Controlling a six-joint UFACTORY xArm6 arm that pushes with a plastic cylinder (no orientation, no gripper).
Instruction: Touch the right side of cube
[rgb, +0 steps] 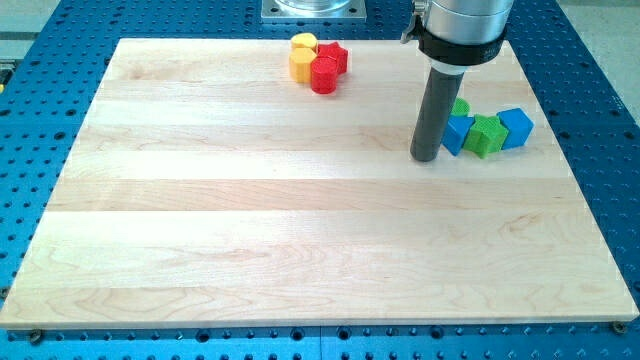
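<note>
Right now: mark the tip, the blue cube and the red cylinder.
my tip (426, 158): camera view, the rod's very end, just left of the blue-green cluster.
blue cube (516, 127): camera view, its front face, the cluster's right end.
red cylinder (324, 76): camera view, its side.

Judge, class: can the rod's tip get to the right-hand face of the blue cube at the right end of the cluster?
Probably yes, by a detour. My tip sits at the cluster's left end, with a blue block and green block between it and the blue cube. Bare board surrounds them.
</note>
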